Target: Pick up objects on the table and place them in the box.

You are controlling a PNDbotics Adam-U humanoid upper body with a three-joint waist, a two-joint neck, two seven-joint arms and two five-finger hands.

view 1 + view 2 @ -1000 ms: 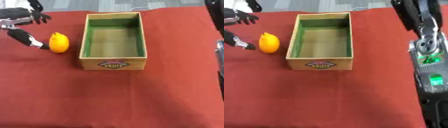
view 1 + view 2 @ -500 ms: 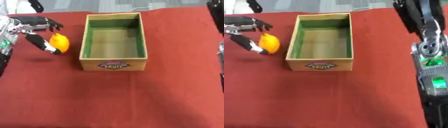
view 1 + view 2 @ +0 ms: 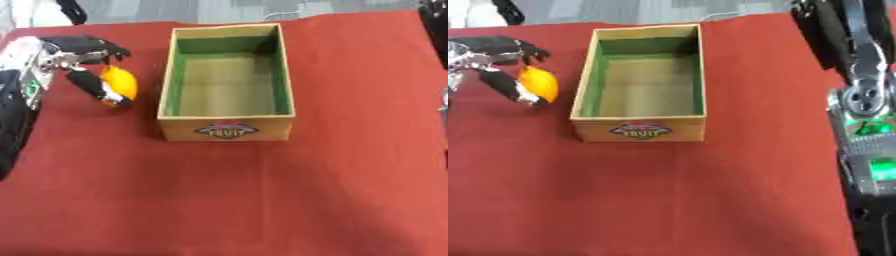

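Left hand (image 3: 83,65) is open round the orange fruit (image 3: 120,84), thumb below and fingers above, just left of the box (image 3: 226,124). Risk: the round fruit could slip out or strike the box's near wall in transfer.

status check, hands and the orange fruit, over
Left hand open round the orange fruit, left of the box. Right hand at the right edge. Box open, nothing seen inside, nothing between fruit and box.
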